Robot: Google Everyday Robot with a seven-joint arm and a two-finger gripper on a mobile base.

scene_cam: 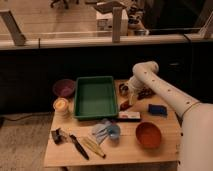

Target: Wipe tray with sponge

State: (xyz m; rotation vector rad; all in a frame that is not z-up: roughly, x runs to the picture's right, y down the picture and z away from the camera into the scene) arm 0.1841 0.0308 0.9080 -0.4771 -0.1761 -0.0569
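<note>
White arm (165, 92): comes in from the lower right, runs up along the right side of the bench (125, 152), bends at a rounded joint over the back right corner, then drops down and left.
End effector (127, 100): low over the bench, just beside the tray's right rim and outside the tray.
End effector state: cannot tell whether wide, narrow or holding.
Red item (124, 105): small, right at the end effector's tip; contact cannot be told.
Green tray (79, 100): rectangular, at the back centre of the bench, interior bare.
Blue sponge (156, 109): flat on the bench, right of the end effector and apart from it, near the right edge.
White bar (129, 116): just in front of the end effector, beside the tray's front right corner.
Left edge: purple bowl (64, 88) and pale cup (61, 105), both just beside the tray's left rim.
Front edge: dark utensils (75, 145), yellow item (94, 146), blue cup (114, 131) on a grey cloth (99, 131), orange bowl (149, 135).
Open room: bare wood between the white bar, the blue sponge and the orange bowl; a narrow strip along the front right.
</note>
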